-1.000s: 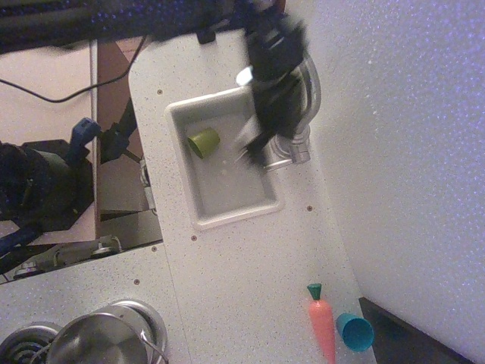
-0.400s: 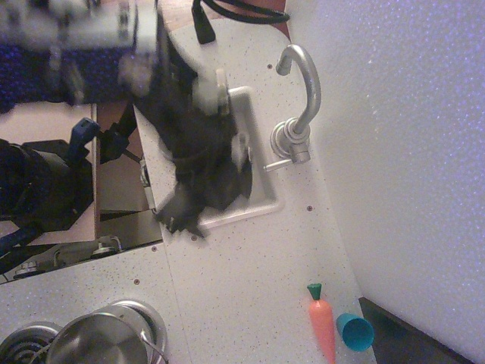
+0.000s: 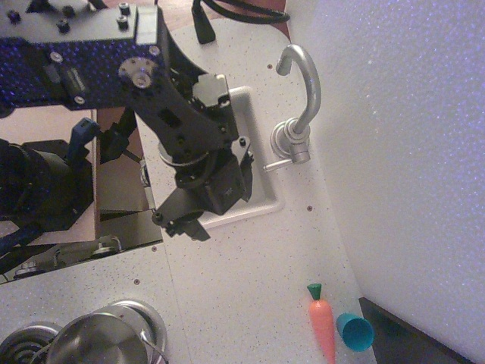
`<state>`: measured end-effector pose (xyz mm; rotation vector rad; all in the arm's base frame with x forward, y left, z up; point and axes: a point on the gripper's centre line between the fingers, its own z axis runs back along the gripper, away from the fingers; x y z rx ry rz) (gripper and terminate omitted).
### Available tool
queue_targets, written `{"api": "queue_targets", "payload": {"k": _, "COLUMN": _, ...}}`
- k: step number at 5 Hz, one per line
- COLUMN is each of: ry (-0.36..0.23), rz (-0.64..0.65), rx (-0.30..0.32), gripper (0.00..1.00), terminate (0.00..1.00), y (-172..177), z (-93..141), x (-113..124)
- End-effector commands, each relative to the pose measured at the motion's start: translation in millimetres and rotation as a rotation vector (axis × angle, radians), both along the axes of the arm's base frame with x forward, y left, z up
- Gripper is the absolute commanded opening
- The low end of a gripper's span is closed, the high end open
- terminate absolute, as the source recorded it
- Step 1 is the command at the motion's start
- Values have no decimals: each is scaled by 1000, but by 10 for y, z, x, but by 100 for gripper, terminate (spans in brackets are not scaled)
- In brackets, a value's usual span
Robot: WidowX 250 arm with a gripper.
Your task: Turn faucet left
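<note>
Pincer (image 3: pixel 182 222) poised low over the near rim of the sink (image 3: pixel 265 203), dark fingers pointing toward the counter (image 3: pixel 250 280), jaws apparently parted a little with nothing between them, though hard to confirm against the black housing. Behind it, the black wrist and blue arm (image 3: pixel 68 61) stretching across the basin from the upper left, covering most of the sink's interior. Well apart from the pincer, the faucet (image 3: pixel 294 98) standing on the counter at the sink's far edge beside the white wall (image 3: pixel 409 152): ribbed round base seated just off the rim, thin side lever jutting toward the basin, gooseneck spout arching up along the wall and hooking away from the basin instead of over it. No contact between pincer and faucet at this instant. Judged from that spout position, the turn likely done already, with only a retreat of the arm left; otherwise a fresh approach to the spout required, since nothing is gripped now. Farther out, an orange carrot (image 3: pixel 322 322) lying just beside a teal cup (image 3: pixel 354 331) near the wall, and a steel pot (image 3: pixel 98 341) at the lower left corner.
</note>
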<state>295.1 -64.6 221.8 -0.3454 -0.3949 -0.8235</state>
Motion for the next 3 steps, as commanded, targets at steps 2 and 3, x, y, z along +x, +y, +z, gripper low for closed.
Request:
{"api": "queue_targets", "payload": {"k": 2, "ry": -36, "rz": 7, "rx": -5, "gripper": 100, "terminate": 0, "y": -9, "z": 128, "x": -3}}
{"api": "queue_targets", "payload": {"k": 3, "ry": -36, "rz": 7, "rx": -5, "gripper": 100, "terminate": 100, "y": -9, "z": 128, "x": -3}}
